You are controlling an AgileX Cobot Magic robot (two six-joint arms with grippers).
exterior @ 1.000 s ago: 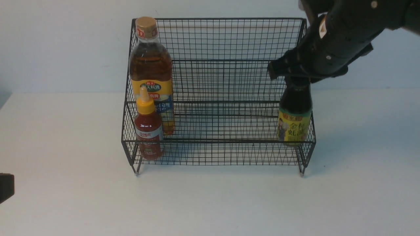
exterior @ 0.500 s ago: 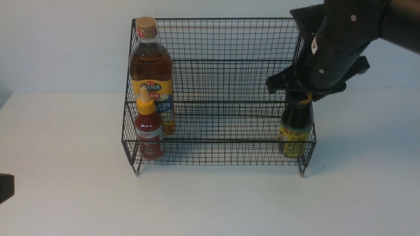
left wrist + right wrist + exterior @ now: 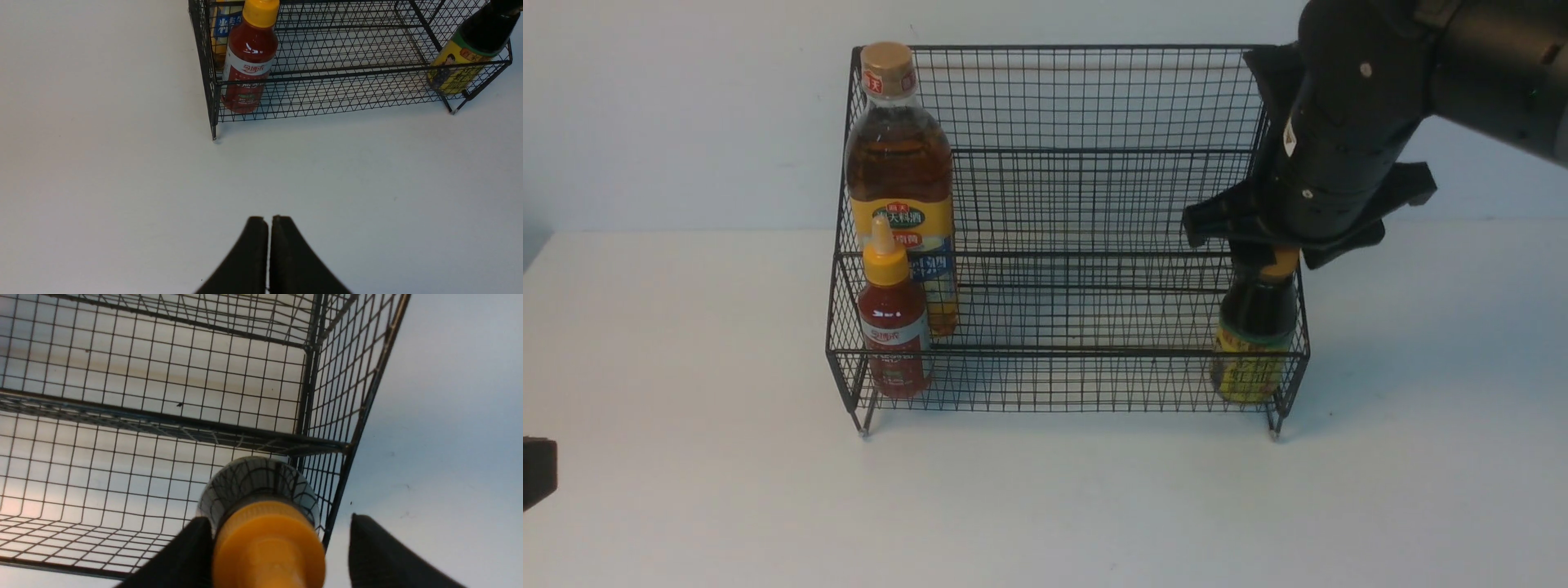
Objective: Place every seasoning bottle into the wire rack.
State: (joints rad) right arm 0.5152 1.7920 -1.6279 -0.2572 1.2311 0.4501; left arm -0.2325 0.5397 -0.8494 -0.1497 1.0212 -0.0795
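Observation:
The black wire rack (image 3: pixel 1062 353) stands mid-table. The tall amber bottle (image 3: pixel 898 163) stands on its middle tier at the left. The small red bottle (image 3: pixel 894 327) stands on the front tier below it. The small dark bottle (image 3: pixel 1254 327) stands upright at the right end of the front tier. My right gripper (image 3: pixel 1278 249) is open just above it, its jaws either side of the yellow cap (image 3: pixel 267 547); one finger (image 3: pixel 184 555) is against the cap, the other is apart. My left gripper (image 3: pixel 268 218) is shut and empty over the bare table in front of the rack (image 3: pixel 327 71).
White table (image 3: pixel 1045 506) with a pale wall behind. The left arm's tip (image 3: pixel 535 469) shows at the front left edge. The rack's right side wall (image 3: pixel 359 396) runs close beside the dark bottle.
My right gripper has come down with the dark bottle, which now rests on the front tier. The jaws have opened off its cap. The left arm has not moved.

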